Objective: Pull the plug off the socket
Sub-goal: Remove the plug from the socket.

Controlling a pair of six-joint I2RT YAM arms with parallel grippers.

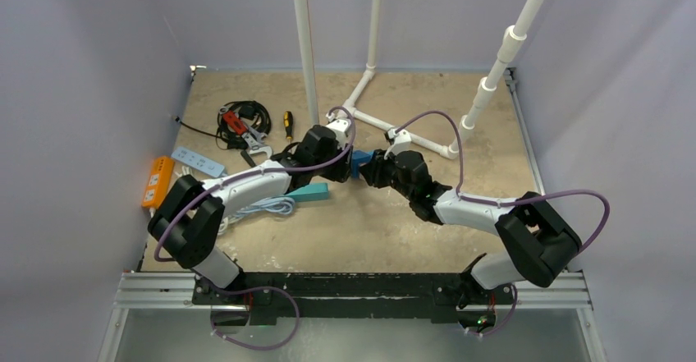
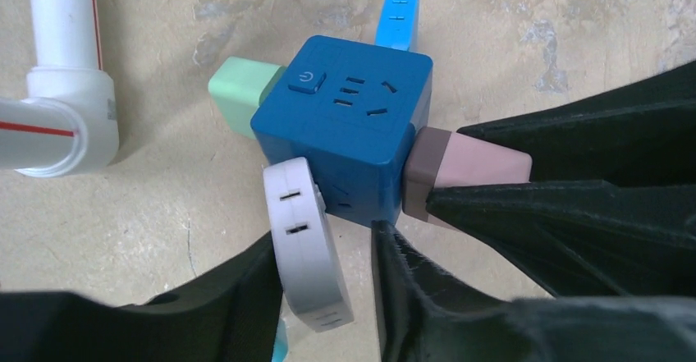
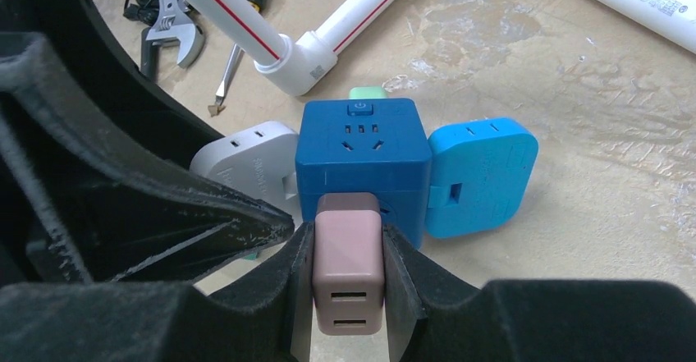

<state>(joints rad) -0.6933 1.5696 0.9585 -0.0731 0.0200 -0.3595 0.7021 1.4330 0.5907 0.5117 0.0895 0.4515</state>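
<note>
**Top view.** Both arms meet at mid-frame over the blue socket cube (image 1: 359, 162), which is held above the worktop (image 1: 345, 239) by the mauve plug in the right gripper. The left gripper (image 1: 345, 167) comes in from the left and the right gripper (image 1: 371, 170) from the right. Nothing grips the cube itself, so a hard tug will probably drag the whole cluster along instead of freeing a plug.

**Left wrist view.** The cube fills the centre. A grey plug (image 2: 304, 239) juts toward the lower edge, between the left gripper's fingers. One finger looks pressed against it, but a sliver of worktop shows beside the other, so I cannot tell whether it is clamped. If this is the only brace, the grey plug may come out of its seat first. At right, the mauve plug (image 2: 468, 173) lies between the right gripper's fingers. A mint plug (image 2: 242, 99) and a light-blue plug (image 2: 398, 17) sit on the far faces.

**Right wrist view.** At bottom centre the right gripper is closed on the mauve plug's two sides, and the plug sits flush against the cube. The shell looks smooth, so the fingers could slide off. An off-axis pull could bind the pins or tip the cube toward the white pipe (image 3: 345, 25) at upper centre.
</note>
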